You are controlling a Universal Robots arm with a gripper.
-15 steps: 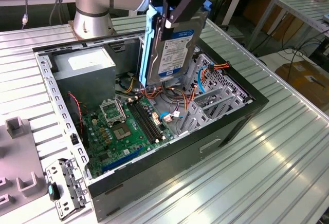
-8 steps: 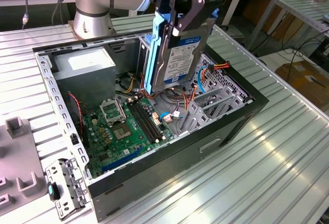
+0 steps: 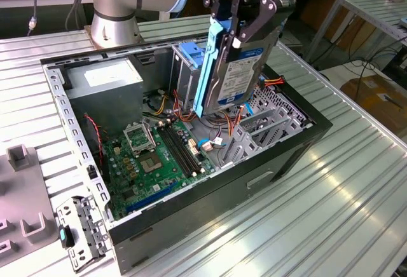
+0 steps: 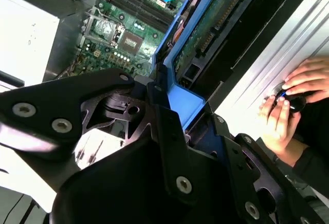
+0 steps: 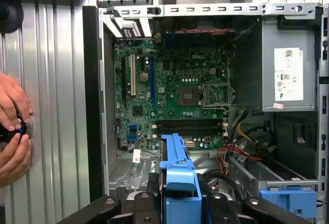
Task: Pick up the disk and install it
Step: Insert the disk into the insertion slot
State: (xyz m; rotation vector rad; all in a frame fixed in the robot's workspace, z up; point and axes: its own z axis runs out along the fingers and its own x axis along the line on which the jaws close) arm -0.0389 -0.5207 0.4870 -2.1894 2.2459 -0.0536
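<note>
Your claw (image 3: 234, 32) is clamped shut on the disk (image 3: 240, 74), gripping its top end at the blue bracket. The disk hangs on edge, slightly tilted, above the open computer case (image 3: 280, 162). Inside the case are a green motherboard (image 3: 159, 156) and a grey power box (image 3: 105, 80). Beside the case, a pair of hands (image 5: 13, 154) rests on the ribbed table (image 3: 356, 188).

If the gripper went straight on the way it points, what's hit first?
Probably the red and orange cables by the motherboard: the disk held in the gripper hangs over them inside the open case. Depth is unclear.
</note>
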